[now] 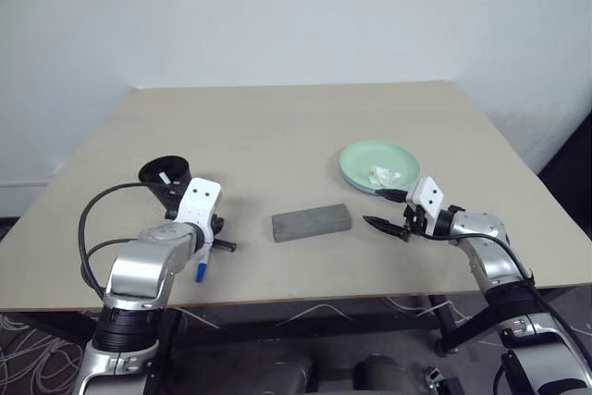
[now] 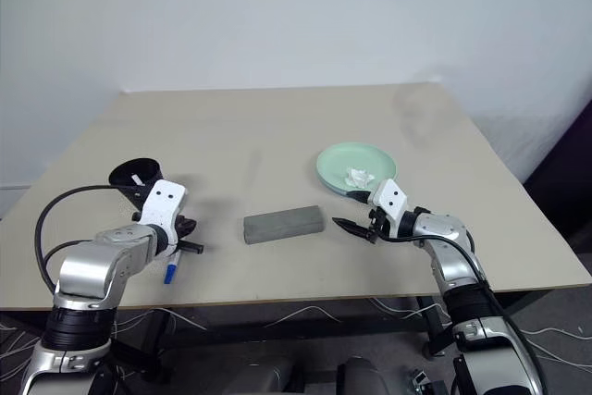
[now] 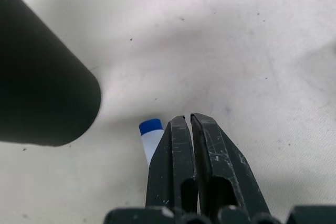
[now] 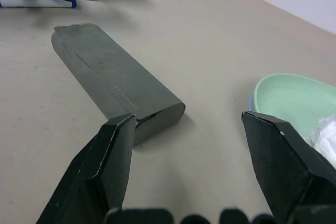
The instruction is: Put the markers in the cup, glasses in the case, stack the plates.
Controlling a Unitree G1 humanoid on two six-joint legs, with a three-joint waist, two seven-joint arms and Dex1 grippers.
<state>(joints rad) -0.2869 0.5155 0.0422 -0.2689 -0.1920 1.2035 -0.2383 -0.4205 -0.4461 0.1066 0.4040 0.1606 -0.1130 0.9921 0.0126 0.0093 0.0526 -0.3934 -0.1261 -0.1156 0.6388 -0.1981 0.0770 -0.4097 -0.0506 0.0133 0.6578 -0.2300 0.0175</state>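
Evidently the job is nearly done, and the one loose item is a blue-capped marker (image 1: 200, 271) lying flat on the desk (image 1: 296, 127) near its front edge, beside the left tool (image 3: 188, 129). That tool's two black fingers are pressed together; in the left wrist view the marker's blue end pokes out just beside them, not between them, so the squeeze looks to have missed and the tool holds nothing. The black cup (image 1: 166, 176) stands upright just beyond it, with something white already showing inside its rim, probably another marker. Its nearness suits the job: once gripped, the marker needs only a short lift and a tilt to drop in.

Near the middle of the desk lies the grey case (image 1: 312, 222), lid down; whether the glasses are inside cannot be seen. Further right, the mint green plate (image 1: 379, 166) sits on the light blue one, whose edge peeps out beneath, so the stack appears made. A crumpled white tissue (image 1: 383, 175) rests on top. The right tool (image 1: 388, 213) hovers between case and plates, jaws spread wide and empty, seemingly parked clear.
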